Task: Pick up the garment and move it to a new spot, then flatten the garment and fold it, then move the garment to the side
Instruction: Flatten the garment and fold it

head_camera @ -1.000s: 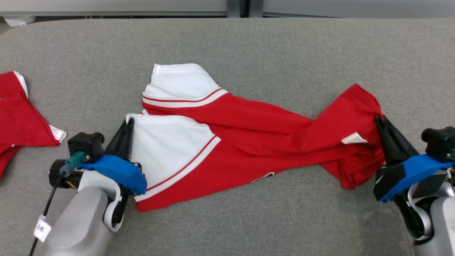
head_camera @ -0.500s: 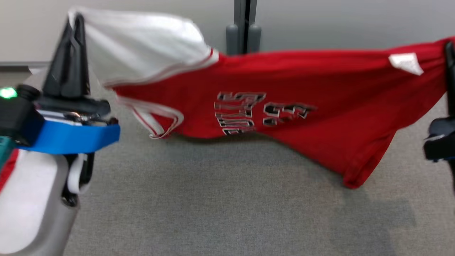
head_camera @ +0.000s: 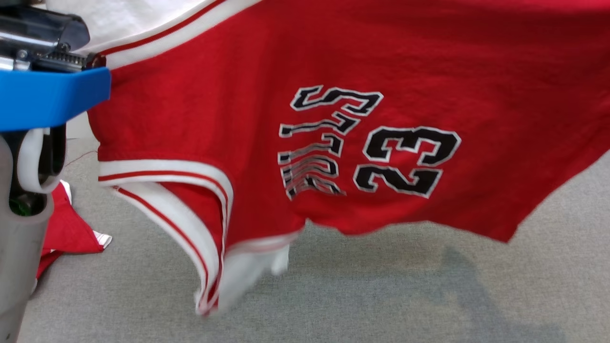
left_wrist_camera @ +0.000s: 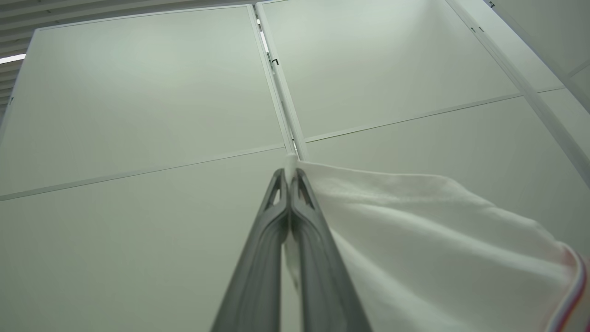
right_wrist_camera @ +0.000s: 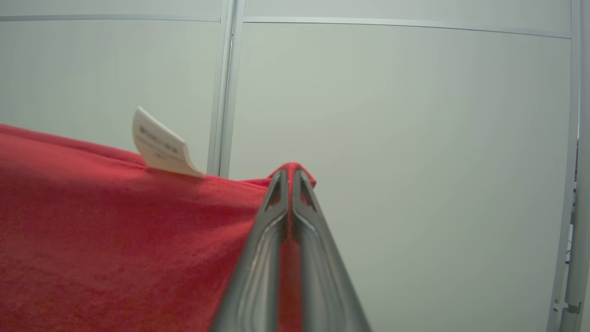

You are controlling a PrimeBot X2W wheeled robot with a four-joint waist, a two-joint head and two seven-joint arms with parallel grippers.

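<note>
Hanging between the grippers, the garment [head_camera: 429,71] is likely mid-transfer: left gripper [left_wrist_camera: 289,171] pinches closed on its white sleeve edge, right gripper [right_wrist_camera: 289,171] on its red corner. Next, lower it spread flat.

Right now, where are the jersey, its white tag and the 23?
jersey [head_camera: 476,62]: head view, plain red cloth.
white tag [right_wrist_camera: 162,146]: right wrist view, its middle.
23 [head_camera: 414,138]: head view, upper digit.

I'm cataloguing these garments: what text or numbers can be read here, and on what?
"23": black white-edged number on the hanging red jersey with white trim.
Black word beside it: creased by folds, not readable.
White tag on the jersey's red edge: print too blurred.
</note>
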